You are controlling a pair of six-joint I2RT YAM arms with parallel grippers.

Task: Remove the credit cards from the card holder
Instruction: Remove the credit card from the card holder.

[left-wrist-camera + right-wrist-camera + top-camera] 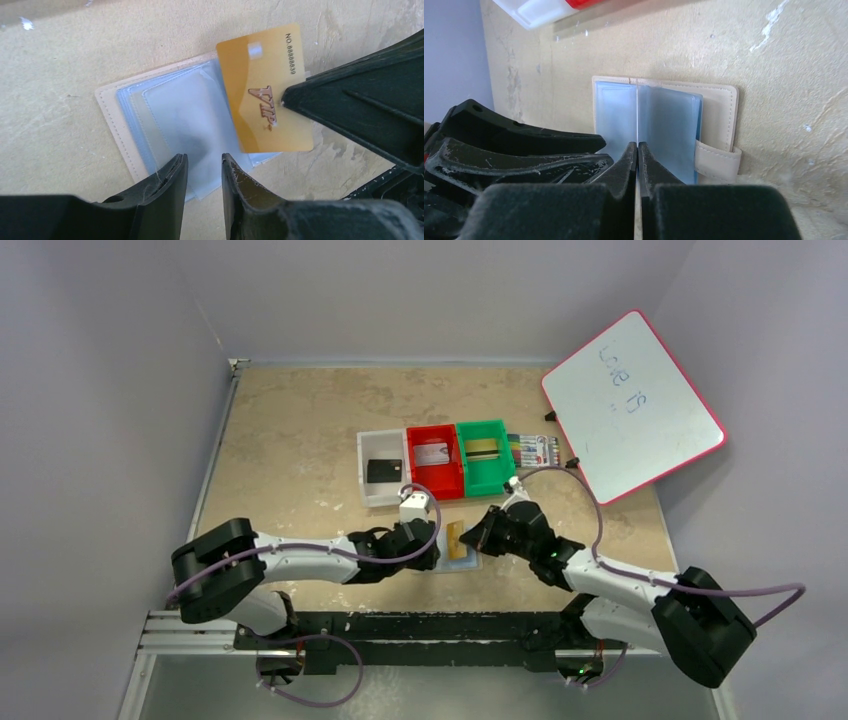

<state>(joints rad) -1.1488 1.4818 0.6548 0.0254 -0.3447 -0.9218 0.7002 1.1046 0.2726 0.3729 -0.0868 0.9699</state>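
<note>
Occlusions at the card holder (150, 115)
From above, its left edge is hidden behind the left hand (204, 161); the right hand (287, 99) covers one edge of the gold card (260, 85) lying over it.

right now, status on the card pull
Right hand shut on gold VIP card. Left hand open over flat tan folding card holder. Nothing blocking.
</note>
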